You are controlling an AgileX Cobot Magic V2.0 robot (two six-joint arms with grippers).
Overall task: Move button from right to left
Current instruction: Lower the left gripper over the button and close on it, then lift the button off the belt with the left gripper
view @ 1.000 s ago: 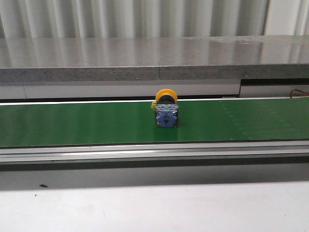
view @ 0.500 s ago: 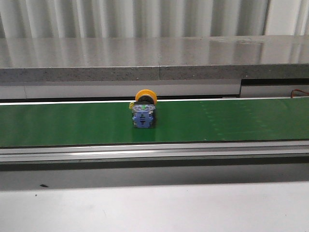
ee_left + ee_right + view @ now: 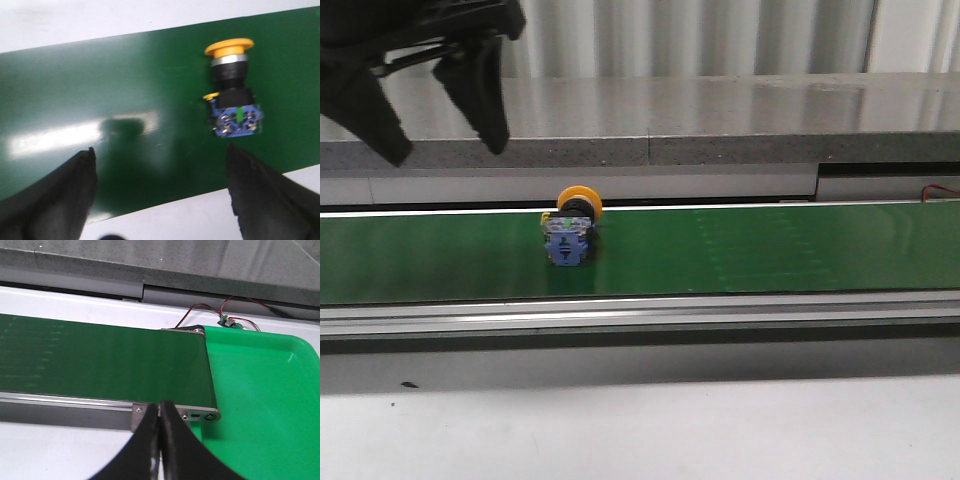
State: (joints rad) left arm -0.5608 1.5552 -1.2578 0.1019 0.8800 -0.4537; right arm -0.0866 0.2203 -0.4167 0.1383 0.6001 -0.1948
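The button (image 3: pixel 570 228), a yellow-orange cap on a blue-grey block, lies on the green belt (image 3: pixel 770 250), left of the middle in the front view. My left gripper (image 3: pixel 442 150) hangs open above the belt, up and to the left of the button, its two black fingers spread wide. In the left wrist view the button (image 3: pixel 231 95) lies on its side beyond one of the open fingers (image 3: pixel 260 195), outside the gap of the gripper (image 3: pixel 160 150). My right gripper (image 3: pixel 159 407) is shut and empty over the belt's right end.
A grey stone ledge (image 3: pixel 720 120) runs behind the belt. A metal rail (image 3: pixel 640 315) borders the belt's front. A bright green tray (image 3: pixel 265 405) sits past the belt's right end, with red and black wires (image 3: pixel 210 312) near it. White table lies in front.
The button has travelled left along the belt. My left gripper has come into the front view at the top left, open.
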